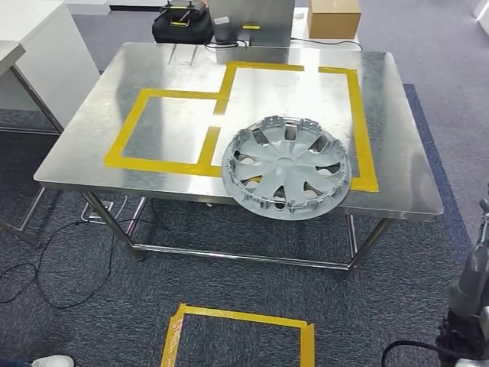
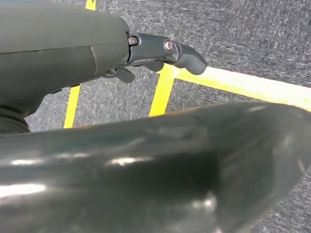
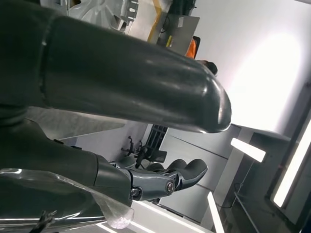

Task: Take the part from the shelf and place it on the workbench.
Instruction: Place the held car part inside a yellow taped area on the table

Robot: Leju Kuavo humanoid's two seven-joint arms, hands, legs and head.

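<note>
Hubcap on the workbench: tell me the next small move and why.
Probably nudge the hubcap further onto the workbench. It lies flat across the yellow tape, and its near rim juts past the table's front edge. Neither robot hand holds it: the left robot hand hangs over the carpet, and the right robot hand is empty.

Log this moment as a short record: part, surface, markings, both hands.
part: grey plastic wheel cover, lying flat near the table's front edge
surface: shiny steel workbench
markings: yellow tape rectangles on the workbench; the part overlaps the right one
left robot hand: holds nothing, over grey carpet
right robot hand: holds nothing, off the part
</note>
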